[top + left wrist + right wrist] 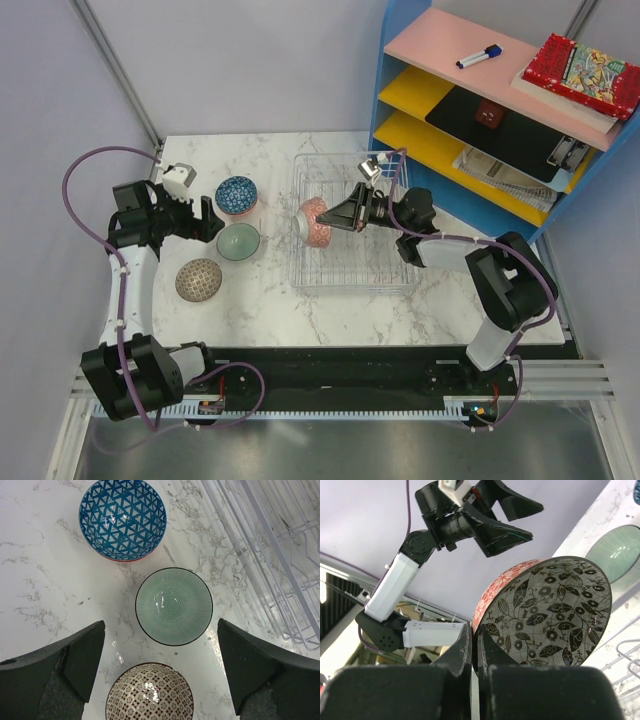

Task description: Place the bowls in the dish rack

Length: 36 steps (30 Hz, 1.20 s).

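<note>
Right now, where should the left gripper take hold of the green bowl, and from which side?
By its rim, from straight above: one finger inside, one outside. The green bowl stands upright, mouth up, below the open left gripper, so the thin rim is exposed. Pick the stretch facing bare marble, away from the blue bowl and brown bowl.

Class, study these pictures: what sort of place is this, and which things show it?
Probably a robotics test bench staged as a kitchen counter: two robot arms mounted on a metal frame along a marble-look table, a wire dish rack with patterned bowls beside it, and a blue shelf unit holding a marker.
</note>
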Tool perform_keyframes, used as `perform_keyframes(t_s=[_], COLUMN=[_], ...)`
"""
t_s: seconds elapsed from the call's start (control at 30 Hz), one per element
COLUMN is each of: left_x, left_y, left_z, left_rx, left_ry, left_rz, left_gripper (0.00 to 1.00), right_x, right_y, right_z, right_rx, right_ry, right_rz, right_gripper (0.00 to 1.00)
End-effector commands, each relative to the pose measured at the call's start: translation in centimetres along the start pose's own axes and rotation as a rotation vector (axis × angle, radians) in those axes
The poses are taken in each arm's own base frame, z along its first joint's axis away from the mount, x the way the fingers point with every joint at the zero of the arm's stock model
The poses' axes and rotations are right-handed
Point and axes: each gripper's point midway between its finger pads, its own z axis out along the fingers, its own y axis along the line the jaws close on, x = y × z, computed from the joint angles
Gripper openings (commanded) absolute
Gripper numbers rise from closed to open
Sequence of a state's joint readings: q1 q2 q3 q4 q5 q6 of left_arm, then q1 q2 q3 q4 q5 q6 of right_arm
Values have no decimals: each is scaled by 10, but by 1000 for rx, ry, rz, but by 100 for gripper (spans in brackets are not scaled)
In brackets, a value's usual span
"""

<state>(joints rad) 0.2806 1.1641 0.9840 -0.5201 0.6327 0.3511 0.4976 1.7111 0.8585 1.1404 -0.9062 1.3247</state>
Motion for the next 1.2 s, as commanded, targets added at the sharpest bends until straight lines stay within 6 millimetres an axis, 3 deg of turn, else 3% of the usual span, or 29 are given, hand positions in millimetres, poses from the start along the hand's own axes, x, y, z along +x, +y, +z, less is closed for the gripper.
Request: perform_keyframes(t_s=[0.0, 0.23, 0.47, 0.8, 1.17], left_x=[-20, -17, -12, -14, -20], left_y=[3, 3, 9, 14, 16], left_z=[-5, -1, 7, 14, 9], left_rx=[-2, 8, 10, 22, -3], left_ry=[-67, -66, -53, -44, -57], left_rz=[80, 85, 84, 70, 95], left_gripper=[100, 100, 100, 100, 100], right_x=[-15, -24, -28, -26, -16], right_y=[11, -11, -48, -63, -86], right_z=[-3, -7, -3, -6, -13], right_rx=[-48, 39, 106, 133, 208], right_ry=[-119, -205, -239, -260, -254], right_rz=[-35, 3, 89, 135, 165], right_gripper=[0, 0, 0, 0, 0])
